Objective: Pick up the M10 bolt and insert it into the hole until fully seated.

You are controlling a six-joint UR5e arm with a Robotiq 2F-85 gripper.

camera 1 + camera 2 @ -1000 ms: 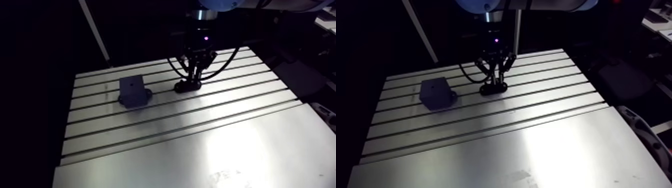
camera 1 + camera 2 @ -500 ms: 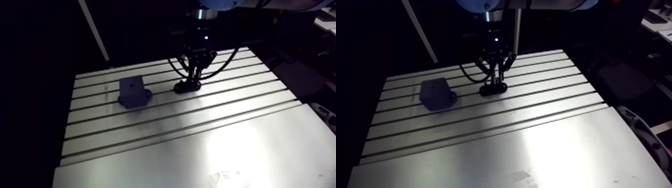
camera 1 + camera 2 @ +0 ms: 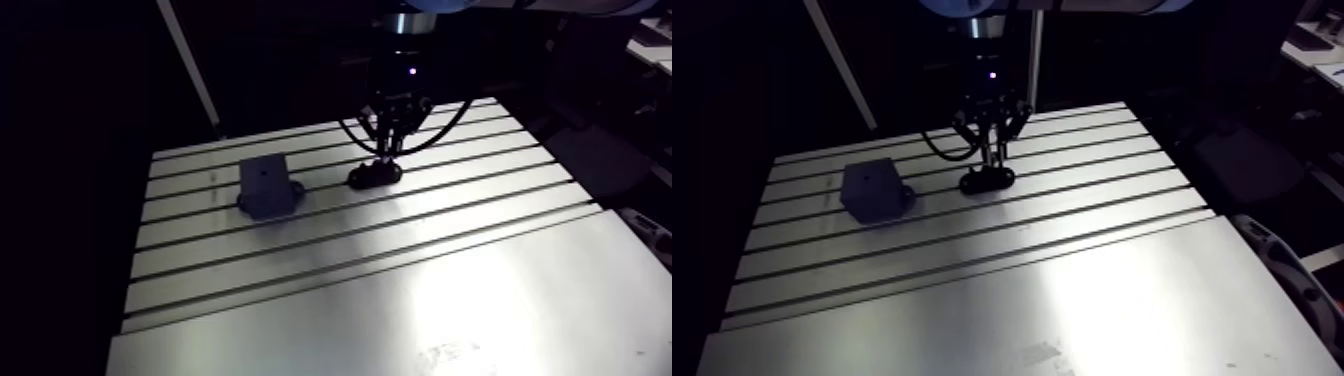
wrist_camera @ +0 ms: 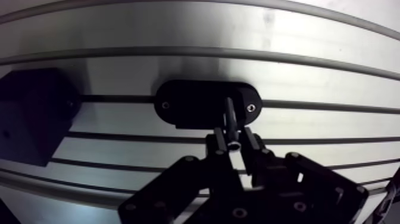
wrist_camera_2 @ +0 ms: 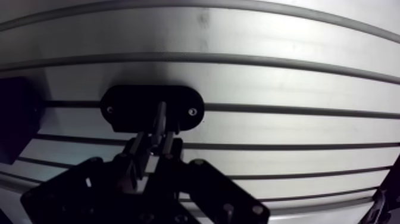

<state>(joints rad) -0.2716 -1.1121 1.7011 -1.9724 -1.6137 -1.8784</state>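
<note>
Gripper [image 4: 235, 143] open around bolt [image 4: 230, 119], raised slightly over oval holder [image 4: 190, 104] since earlier; block [image 3: 265, 187] unmoved.

Silver table [image 4: 297, 36] striped by dark slots; black oval plate [image 4: 190, 104]; dark block [image 3: 264, 185]; dark bolt [image 4: 231, 118]; black fingers [image 4: 219, 145]

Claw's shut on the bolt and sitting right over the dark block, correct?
Not quite. The claw is open around the bolt, and it sits over the oval black holder, not the dark block, which stands off to one side. The wrist view shows this, and the arm view agrees.
</note>
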